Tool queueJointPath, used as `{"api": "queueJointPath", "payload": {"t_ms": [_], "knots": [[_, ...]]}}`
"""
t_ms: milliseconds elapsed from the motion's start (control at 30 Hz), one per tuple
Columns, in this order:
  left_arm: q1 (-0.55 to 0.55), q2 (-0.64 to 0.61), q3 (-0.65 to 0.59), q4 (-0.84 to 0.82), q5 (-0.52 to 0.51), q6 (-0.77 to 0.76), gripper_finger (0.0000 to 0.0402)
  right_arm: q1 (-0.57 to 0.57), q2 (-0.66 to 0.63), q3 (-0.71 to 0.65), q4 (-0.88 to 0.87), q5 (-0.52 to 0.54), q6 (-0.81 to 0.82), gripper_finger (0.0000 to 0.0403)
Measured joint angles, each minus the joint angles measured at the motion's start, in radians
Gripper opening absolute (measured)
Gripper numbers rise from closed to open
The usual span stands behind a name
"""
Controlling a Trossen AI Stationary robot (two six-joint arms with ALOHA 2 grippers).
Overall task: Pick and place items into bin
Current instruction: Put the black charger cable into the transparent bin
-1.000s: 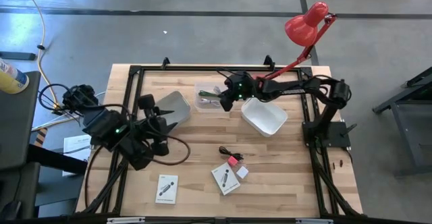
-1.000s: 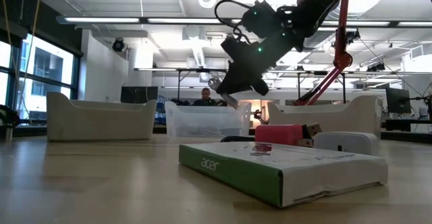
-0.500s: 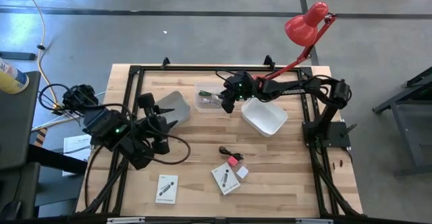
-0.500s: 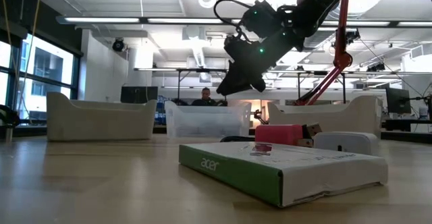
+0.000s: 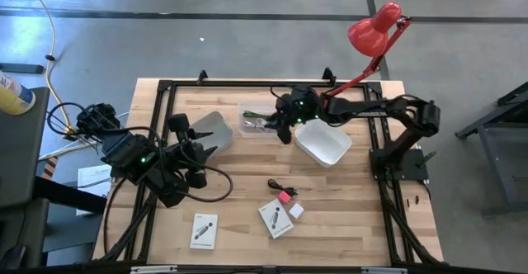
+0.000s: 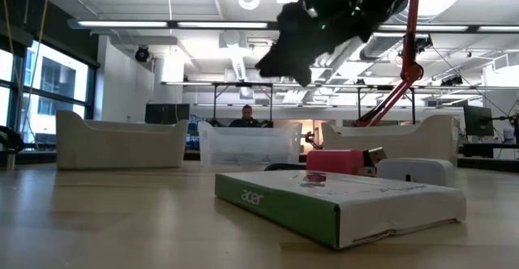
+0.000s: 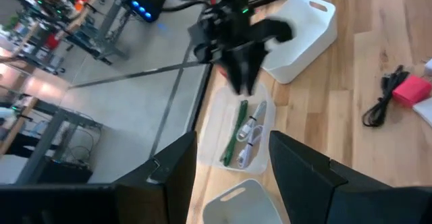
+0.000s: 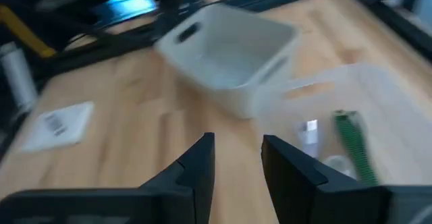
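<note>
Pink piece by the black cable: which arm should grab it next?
Right, probably. Its pincer is open and empty above the clear bin, nearer the pink piece. The left pincer rests farther away by another bin.

The right arm reached from its base at the table's right side toward the far middle, its gripper [image 5: 284,130] raised clear of the tabletop with fingers parted and empty. The left arm sat folded at the table's left side, its gripper [image 5: 208,153] likewise spread and empty.
</note>
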Motion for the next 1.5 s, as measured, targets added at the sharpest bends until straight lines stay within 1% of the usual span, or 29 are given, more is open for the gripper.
{"api": "queueJointPath", "payload": {"t_ms": [100,233,367,467,567,633,967,1300,1500], "knots": [[0.000,0.000,0.000,0.000,-0.023,0.001,0.0172,0.046,-0.051,0.000,-0.100,-0.022,-0.015,0.0113],[0.000,0.000,0.000,0.000,-0.031,0.011,0.0172,0.123,-0.088,0.000,-0.286,-0.003,-0.018,0.0113],[0.000,0.005,0.001,0.000,-0.036,0.025,0.0172,0.214,-0.082,0.000,-0.417,0.062,0.003,0.0113],[0.000,0.005,0.001,0.000,-0.044,0.026,0.0172,0.284,-0.066,0.000,-0.457,0.128,0.009,0.0113],[0.000,0.005,0.001,0.000,-0.054,0.029,0.0172,0.336,-0.047,0.000,-0.446,0.194,0.034,0.0112],[0.000,0.004,0.001,0.000,-0.056,0.037,0.0172,0.359,-0.031,0.000,-0.422,0.221,0.055,0.0113],[0.000,0.004,0.001,-0.001,-0.057,0.054,0.0172,0.425,0.105,0.000,-0.386,0.208,0.094,0.0113],[0.000,0.004,0.001,-0.011,-0.055,0.087,0.0172,0.463,0.208,0.000,-0.232,0.205,0.172,0.0113],[0.000,0.004,0.001,-0.026,-0.048,0.087,0.0172,0.469,0.252,0.000,-0.238,0.222,0.239,0.0113]]}}
